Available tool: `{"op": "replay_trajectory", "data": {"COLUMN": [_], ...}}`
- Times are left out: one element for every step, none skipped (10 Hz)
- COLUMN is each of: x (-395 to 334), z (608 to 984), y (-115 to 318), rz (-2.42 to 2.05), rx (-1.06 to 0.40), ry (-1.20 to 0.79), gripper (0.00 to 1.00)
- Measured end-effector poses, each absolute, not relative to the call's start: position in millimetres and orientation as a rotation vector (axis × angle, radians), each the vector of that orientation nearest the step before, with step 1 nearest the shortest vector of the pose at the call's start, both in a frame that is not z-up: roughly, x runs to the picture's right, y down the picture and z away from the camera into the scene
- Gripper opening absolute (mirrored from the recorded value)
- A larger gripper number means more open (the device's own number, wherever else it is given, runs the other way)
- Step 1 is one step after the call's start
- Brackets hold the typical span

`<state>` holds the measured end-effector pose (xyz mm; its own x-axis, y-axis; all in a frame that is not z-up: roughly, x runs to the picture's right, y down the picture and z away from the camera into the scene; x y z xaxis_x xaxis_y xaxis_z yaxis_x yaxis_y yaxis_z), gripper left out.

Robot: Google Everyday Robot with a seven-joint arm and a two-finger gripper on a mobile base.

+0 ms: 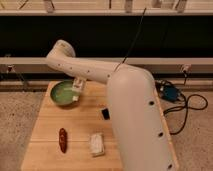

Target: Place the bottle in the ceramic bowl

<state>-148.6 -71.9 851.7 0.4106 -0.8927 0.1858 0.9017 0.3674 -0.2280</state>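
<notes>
Camera view puts my end effector [77, 90] well above the right rim of the ceramic bowl [61, 93], with the bottle [78, 86] at its tip — a small whitish shape, seemingly pinched in the fingers, though at this angle I cannot tell how wide they stand. I judge it light, stiff plastic and a bit slick, best held across the body below the cap. A reddish object [62, 140], a pale block [96, 143] and a small dark item [105, 114] lie apart on the tabletop [47, 125].
</notes>
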Motion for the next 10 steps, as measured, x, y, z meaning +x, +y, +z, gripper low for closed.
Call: {"op": "replay_trajectory", "data": {"x": [-149.6, -151.9, -154.9, -156.7, -157.1, -158.3, -160.2, -161.1, -161.9, -163.2], "z": [850.4, 849.2, 848.1, 847.4, 847.0, 846.3, 845.9, 845.3, 844.8, 844.4], "y": [-72.4, -72.2, -71.7, -71.1, -71.0, -70.6, -69.8, -69.4, -68.7, -68.1], "rz": [-1.153, -1.153, -1.154, -1.155, -1.155, -1.156, -1.157, -1.158, -1.158, -1.158], "rx": [-0.31, -0.306, -0.302, -0.3, -0.298, -0.296, -0.295, -0.295, -0.296, -0.296], "ry": [-0.029, -0.025, -0.021, -0.018, -0.015, -0.011, -0.006, -0.003, -0.001, 0.003], "gripper": [0.01, 0.01, 0.01, 0.01, 0.01, 0.01, 0.01, 0.01, 0.01, 0.01]}}
